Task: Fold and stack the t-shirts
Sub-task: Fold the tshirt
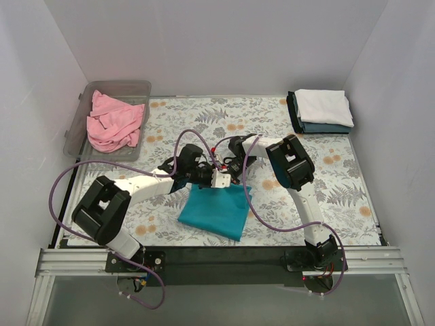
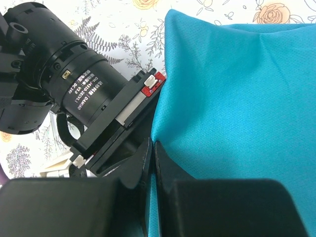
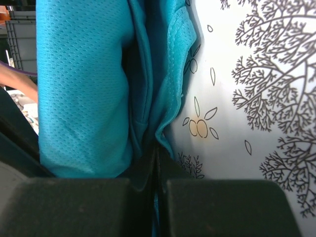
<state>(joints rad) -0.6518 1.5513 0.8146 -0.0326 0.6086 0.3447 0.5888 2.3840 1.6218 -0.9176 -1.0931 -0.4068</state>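
The teal t-shirt (image 1: 216, 210) lies partly folded on the floral cloth near the front middle. My left gripper (image 1: 212, 178) and my right gripper (image 1: 229, 171) meet at its far edge. In the left wrist view my left gripper (image 2: 153, 148) is shut on the teal shirt's edge (image 2: 237, 98). In the right wrist view my right gripper (image 3: 157, 153) is shut on bunched teal layers (image 3: 84, 89). A crumpled pink t-shirt (image 1: 113, 122) lies in the bin. A folded white t-shirt (image 1: 323, 106) rests on a dark grey-blue one (image 1: 326, 127) at the back right.
A clear plastic bin (image 1: 136, 89) stands at the back left. The floral table cloth (image 1: 340, 183) covers the table. White walls close in the left, back and right sides. Purple cables loop beside both arms.
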